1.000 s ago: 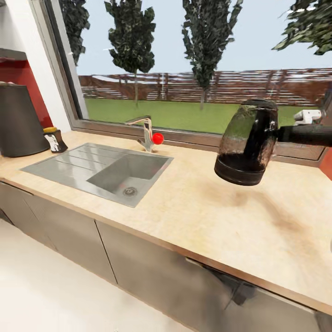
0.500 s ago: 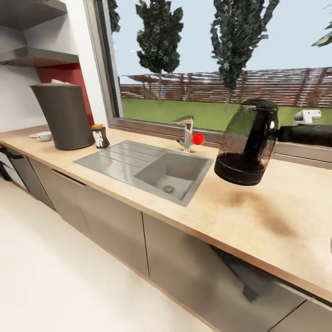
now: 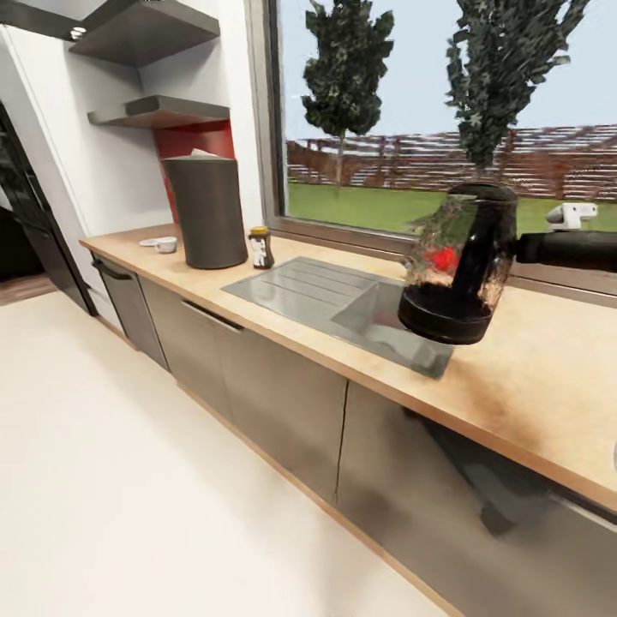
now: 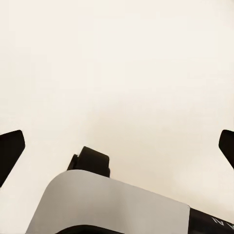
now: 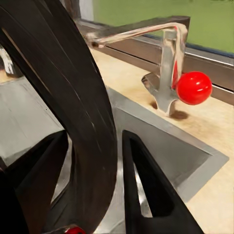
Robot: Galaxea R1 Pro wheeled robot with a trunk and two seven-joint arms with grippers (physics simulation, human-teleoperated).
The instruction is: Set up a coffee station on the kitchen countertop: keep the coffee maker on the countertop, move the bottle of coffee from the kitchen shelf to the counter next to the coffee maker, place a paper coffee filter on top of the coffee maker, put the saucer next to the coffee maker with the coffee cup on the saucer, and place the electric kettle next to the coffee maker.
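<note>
Right of centre in the head view: electric kettle [image 3: 458, 266], tilted, carried in the air above the kitchen worktop [image 3: 531, 377], over the near corner of a steel sink [image 3: 343, 300]. Right claw [image 5: 105, 161] clenched on the kettle's black handle, one finger [image 5: 146, 190] on each side of it in the right wrist view; beyond, a chrome tap [image 5: 163, 63] with a red ball knob [image 5: 194, 87].

Further along the worktop, past the sink: coffee maker [image 3: 206, 211], upright against the red wall panel, with a pale scrap, possibly the paper coffee filter [image 3: 199, 153], showing at its top. Just beside it on the sink side: bottle of coffee [image 3: 260, 248], yellow lid, pale label with dark marks too small to read. On its far side: coffee cup [image 3: 165, 245] next to the saucer [image 3: 149, 242]; whether on it or beside it cannot be told.

Above, on the white wall: kitchen shelf [image 3: 163, 110]. Sink lying between kettle and coffee maker.

Left claw [image 4: 117, 146] released, tips wide apart over pale floor [image 4: 117, 58]. Partial lettering at the left wrist view's edge, unreadable.
</note>
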